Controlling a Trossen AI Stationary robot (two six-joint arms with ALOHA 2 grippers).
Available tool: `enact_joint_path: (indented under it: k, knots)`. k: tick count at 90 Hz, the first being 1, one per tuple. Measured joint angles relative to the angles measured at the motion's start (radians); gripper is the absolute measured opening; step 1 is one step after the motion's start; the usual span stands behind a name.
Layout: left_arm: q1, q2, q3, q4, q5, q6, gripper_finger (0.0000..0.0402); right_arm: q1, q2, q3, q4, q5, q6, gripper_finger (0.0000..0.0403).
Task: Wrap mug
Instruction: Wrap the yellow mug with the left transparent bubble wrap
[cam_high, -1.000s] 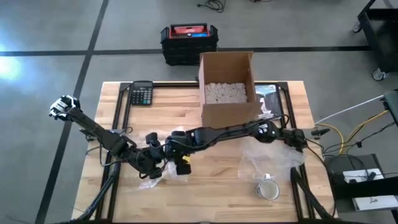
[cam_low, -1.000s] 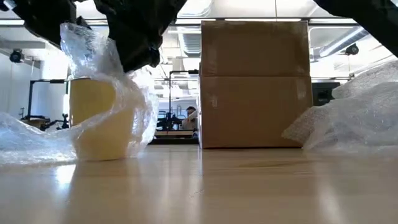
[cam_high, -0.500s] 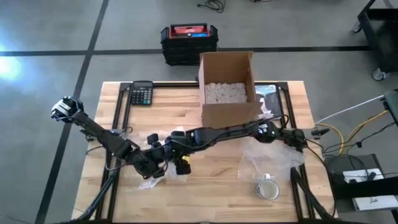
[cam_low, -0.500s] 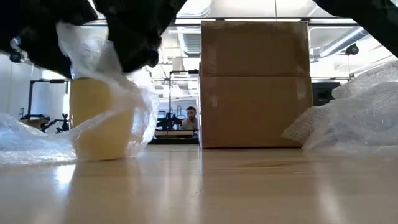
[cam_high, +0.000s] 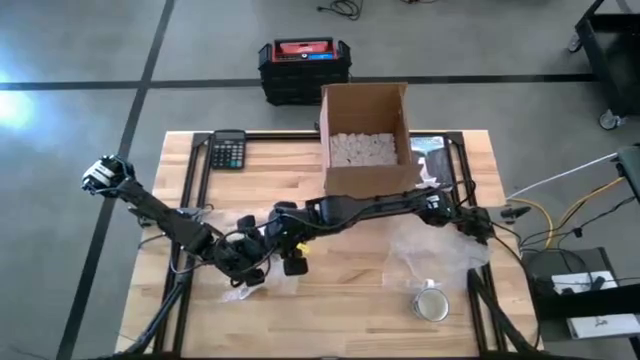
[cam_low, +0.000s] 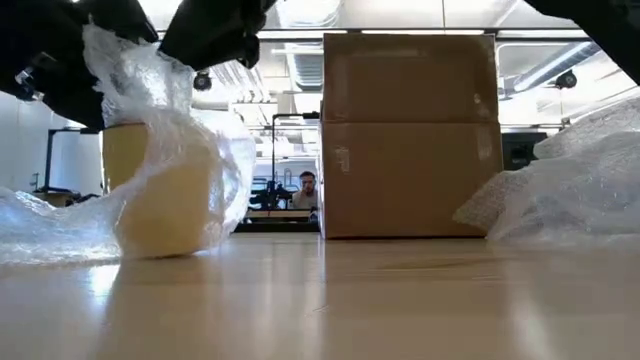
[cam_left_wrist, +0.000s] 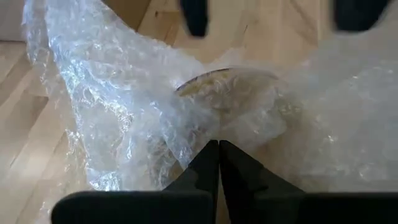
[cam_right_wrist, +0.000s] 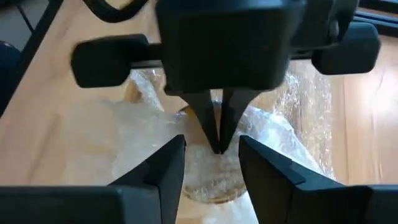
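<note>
A yellow mug (cam_low: 160, 200) stands upright on the table at its near left, draped in a sheet of bubble wrap (cam_low: 195, 150). Its rim (cam_left_wrist: 230, 78) shows through the wrap in the left wrist view. My left gripper (cam_left_wrist: 219, 152) is over the mug, shut on the wrap. My right gripper (cam_right_wrist: 212, 158) hovers open just above it, one finger on either side of the left gripper's fingertips, clear of the wrap in the low view. In the high view both grippers (cam_high: 265, 255) hide the mug. My left gripper pinches a gathered fold of the bubble wrap (cam_left_wrist: 202, 134) between its two fingertips, above the mug's mouth. The fingers (cam_right_wrist: 217, 127) slant down from the table's left. The wrap is pulled up and over the mug, its loose ends lying on the table (cam_low: 50, 235).
An open cardboard box (cam_high: 365, 140) stands at the far middle, with a calculator (cam_high: 229, 150) to its left. At the near right, a second mug (cam_high: 432, 303) sits by more crumpled bubble wrap (cam_high: 440, 255). A person (cam_low: 307, 185) shows far off in the room.
My left gripper has come down beside the mug and drawn the wrap across the mug's front, which is now more covered. My right gripper has risen clear above the wrap and gone a little toward the far edge.
</note>
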Motion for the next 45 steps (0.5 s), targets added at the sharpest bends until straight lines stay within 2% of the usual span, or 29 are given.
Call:
enact_joint_path:
  k: [45]
  knots:
    - [0.000,0.000,0.001,0.000,0.002,0.000,0.0000,0.000,0.002,-0.001,-0.007,0.001,0.025,0.0101]
